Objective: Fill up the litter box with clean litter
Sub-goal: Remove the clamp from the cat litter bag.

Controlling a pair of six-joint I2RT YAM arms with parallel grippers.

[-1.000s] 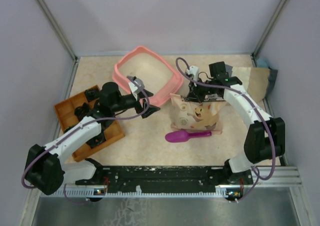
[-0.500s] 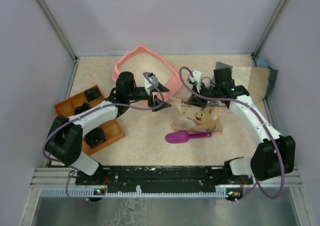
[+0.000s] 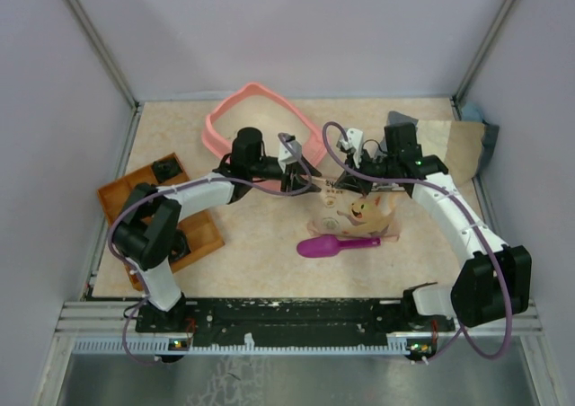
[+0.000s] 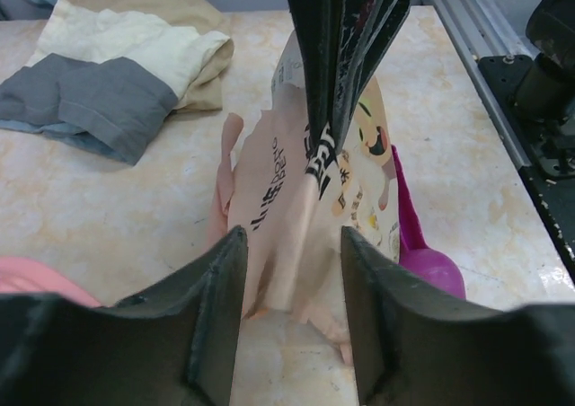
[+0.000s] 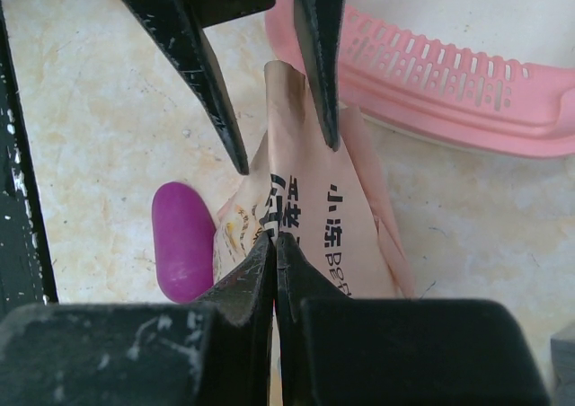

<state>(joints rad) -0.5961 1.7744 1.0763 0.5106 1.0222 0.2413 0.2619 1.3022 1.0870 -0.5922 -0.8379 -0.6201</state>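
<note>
One paper bag (image 3: 355,213) edge: right end effector (image 5: 274,237) pinches it, left end effector (image 4: 287,240) gapes astride it.

The salmon-pink litter box (image 3: 214,135), rim up, lies at the table's (image 3: 260,244) far side.

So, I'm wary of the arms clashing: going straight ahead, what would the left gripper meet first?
Most likely the paper bag: its raised top edge stands just ahead of the open left gripper. The right gripper, shut on that edge, comes next; depth is unclear.
</note>
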